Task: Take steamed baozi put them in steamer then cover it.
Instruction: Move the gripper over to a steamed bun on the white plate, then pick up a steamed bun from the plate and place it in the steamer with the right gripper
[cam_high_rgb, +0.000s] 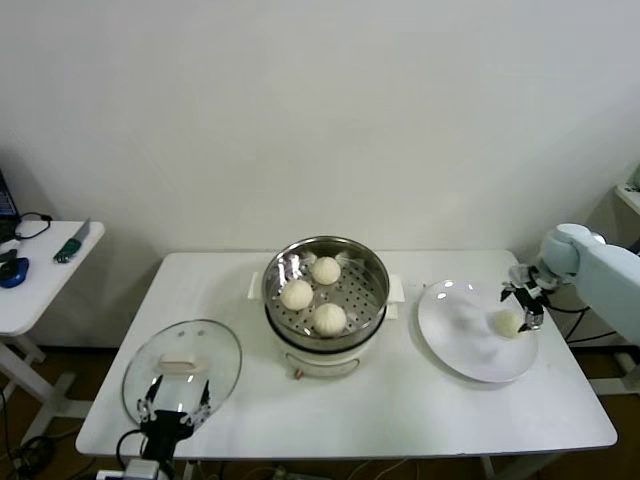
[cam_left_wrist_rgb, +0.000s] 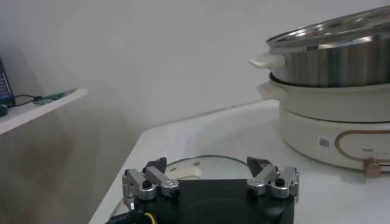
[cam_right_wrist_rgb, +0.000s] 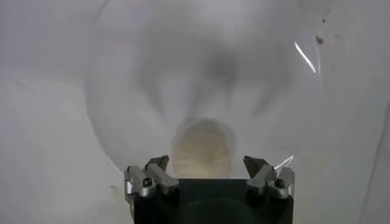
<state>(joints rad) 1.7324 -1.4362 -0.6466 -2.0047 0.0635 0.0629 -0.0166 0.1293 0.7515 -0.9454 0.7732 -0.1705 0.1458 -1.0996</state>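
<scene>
Three small round cream-white dough buns (cam_high_rgb: 313, 295) lie on the perforated floor of the round shiny stainless-steel steamer (cam_high_rgb: 372, 268) at the middle of the white table (cam_high_rgb: 400, 400). The right gripper (cam_high_rgb: 524, 305), jaws open, hangs just over the fourth bun (cam_high_rgb: 507, 323) on the flat white plate (cam_high_rgb: 455, 335). The left gripper (cam_high_rgb: 176, 410), jaws open, waits at the near edge of the round clear glass lid (cam_high_rgb: 215, 345) lying left of the steamer

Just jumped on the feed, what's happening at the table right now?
Three steamed baozi already sit in the steamer. The right gripper hangs open over the fourth baozi on the white plate, not yet gripping it. The left gripper waits open at the table's near edge by the cover, which lies on the table.
</scene>
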